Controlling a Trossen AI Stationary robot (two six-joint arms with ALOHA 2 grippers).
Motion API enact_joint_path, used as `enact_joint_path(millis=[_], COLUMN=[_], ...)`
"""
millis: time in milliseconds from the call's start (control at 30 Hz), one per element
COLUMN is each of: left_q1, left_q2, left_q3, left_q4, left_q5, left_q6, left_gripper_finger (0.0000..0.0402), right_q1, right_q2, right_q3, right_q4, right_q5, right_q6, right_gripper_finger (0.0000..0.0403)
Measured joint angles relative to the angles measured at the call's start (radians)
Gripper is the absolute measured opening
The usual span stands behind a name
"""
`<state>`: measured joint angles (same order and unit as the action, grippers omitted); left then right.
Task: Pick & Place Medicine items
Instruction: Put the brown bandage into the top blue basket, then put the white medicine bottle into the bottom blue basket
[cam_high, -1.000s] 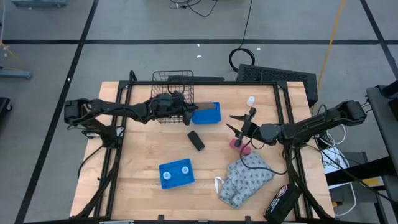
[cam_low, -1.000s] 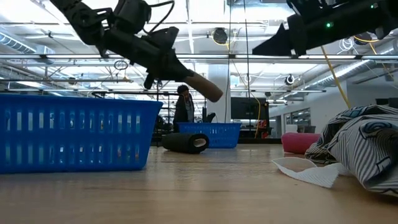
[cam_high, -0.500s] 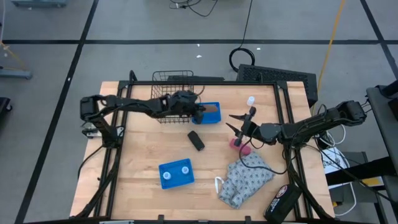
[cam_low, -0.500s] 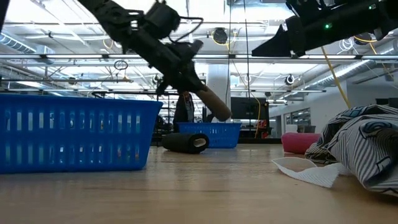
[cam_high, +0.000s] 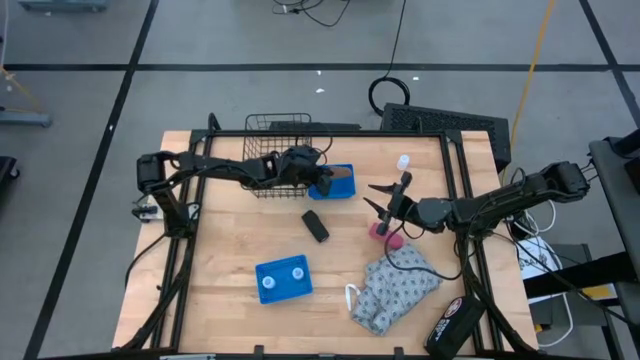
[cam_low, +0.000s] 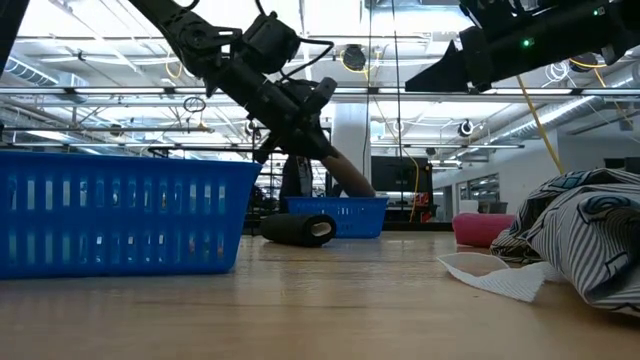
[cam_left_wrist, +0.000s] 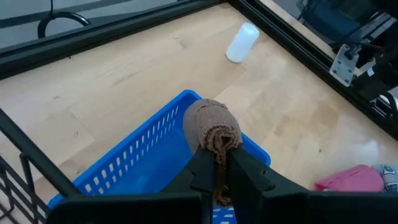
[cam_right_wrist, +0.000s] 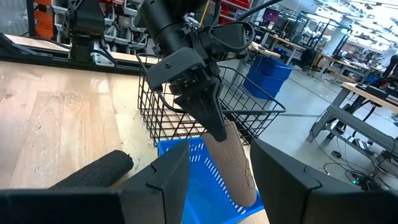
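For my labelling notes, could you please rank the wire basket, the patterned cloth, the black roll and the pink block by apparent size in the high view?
1. Patterned cloth, largest.
2. Wire basket, though the left arm covers part of it.
3. Black roll.
4. Pink block, apparently smallest, but the right gripper hides part, so the last two are uncertain.

Two white-capped bottles (cam_high: 281, 276) stood in the lower-left blue tray (cam_high: 262, 289), while a third white bottle (cam_high: 403, 161) lay alone at upper right.

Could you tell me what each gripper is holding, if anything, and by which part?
The left gripper pinches one end of a brown roll above the blue tray. The right gripper is open, empty.
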<state>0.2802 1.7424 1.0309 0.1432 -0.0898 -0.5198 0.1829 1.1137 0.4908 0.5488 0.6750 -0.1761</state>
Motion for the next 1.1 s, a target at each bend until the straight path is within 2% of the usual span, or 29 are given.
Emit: enact_joint_path(millis=[267, 700, 1100], left_q1=[-0.006, -0.015, -0.016], left_q2=[0.001, 0.002, 0.001], left_q3=[-0.001, -0.002, -0.003], left_q4=[-0.001, -0.003, 0.000], left_q5=[0.002, 0.000, 0.026], left_q6=[0.000, -0.042, -0.038], left_gripper_finger=[0.0082, 0.0118, 0.0194], right_q1=[0.000, 0.000, 0.000], right_q2=[0.000, 0.000, 0.000], right_q3=[0.000, 0.001, 0.001], right_q4=[0.000, 0.000, -0.001], right_q5=[0.000, 0.000, 0.000], right_q6=[0.000, 0.000, 0.000], right_gripper_finger=[0.0161, 0.0161, 0.0162])
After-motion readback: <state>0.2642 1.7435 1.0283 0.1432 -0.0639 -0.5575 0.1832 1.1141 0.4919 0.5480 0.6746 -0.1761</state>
